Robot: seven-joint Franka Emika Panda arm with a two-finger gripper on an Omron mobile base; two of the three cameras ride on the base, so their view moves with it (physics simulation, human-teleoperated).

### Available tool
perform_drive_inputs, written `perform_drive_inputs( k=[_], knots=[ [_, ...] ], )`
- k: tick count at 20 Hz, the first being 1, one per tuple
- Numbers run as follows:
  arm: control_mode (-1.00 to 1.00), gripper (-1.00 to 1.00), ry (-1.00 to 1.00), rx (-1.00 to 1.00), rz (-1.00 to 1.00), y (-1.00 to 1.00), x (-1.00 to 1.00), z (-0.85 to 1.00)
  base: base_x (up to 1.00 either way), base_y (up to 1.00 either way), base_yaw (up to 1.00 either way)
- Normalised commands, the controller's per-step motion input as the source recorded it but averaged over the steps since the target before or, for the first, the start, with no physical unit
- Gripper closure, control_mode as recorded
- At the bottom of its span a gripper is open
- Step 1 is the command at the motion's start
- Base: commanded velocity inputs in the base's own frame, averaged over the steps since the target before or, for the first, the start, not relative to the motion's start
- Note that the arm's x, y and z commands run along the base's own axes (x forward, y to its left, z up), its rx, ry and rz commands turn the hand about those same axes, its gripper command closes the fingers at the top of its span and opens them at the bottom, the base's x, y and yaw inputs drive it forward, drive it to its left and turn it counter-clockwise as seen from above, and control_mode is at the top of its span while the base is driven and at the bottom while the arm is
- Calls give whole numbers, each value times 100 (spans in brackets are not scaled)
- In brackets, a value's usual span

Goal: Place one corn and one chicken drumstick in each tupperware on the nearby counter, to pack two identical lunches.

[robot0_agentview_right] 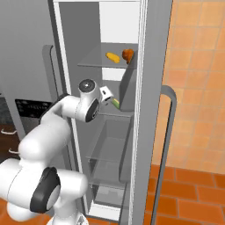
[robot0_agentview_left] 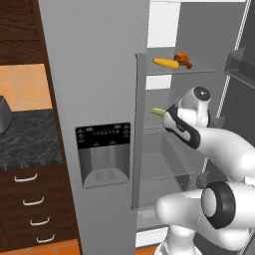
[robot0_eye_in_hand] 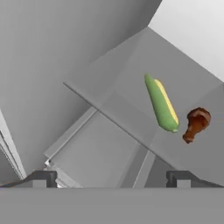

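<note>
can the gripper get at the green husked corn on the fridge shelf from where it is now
Probably yes: the gripper is open and faces the husked corn on the fridge shelf, nothing lying between them. The drumstick lies close beside it.

We see a glossy brown chicken drumstick (robot0_eye_in_hand: 195, 124) on a smooth matt grey shelf (robot0_eye_in_hand: 131, 100). The counter (robot0_agentview_left: 27, 139) looks like speckled stone over wooden cabinets (robot0_agentview_left: 30, 209).

Green-husked pale yellow corn (robot0_eye_in_hand: 161, 104); reddish-brown drumstick (robot0_eye_in_hand: 195, 124); plain yellow-orange cob (robot0_agentview_left: 166, 63); black-grey speckled counter (robot0_agentview_left: 27, 139); grey fridge shelf (robot0_eye_in_hand: 131, 100).
</note>
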Motion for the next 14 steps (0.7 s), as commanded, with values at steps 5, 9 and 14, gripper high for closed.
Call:
perform_drive_inputs(
  k=[5,9,14],
  knots=[
    [-100,-100,-2,0,1,-32,70,1,0,0,0],
    [-100,-100,0,0,0,-14,57,0,0,0,0],
    [-100,-100,0,0,0,0,52,-5,0,0,0]
  ],
)
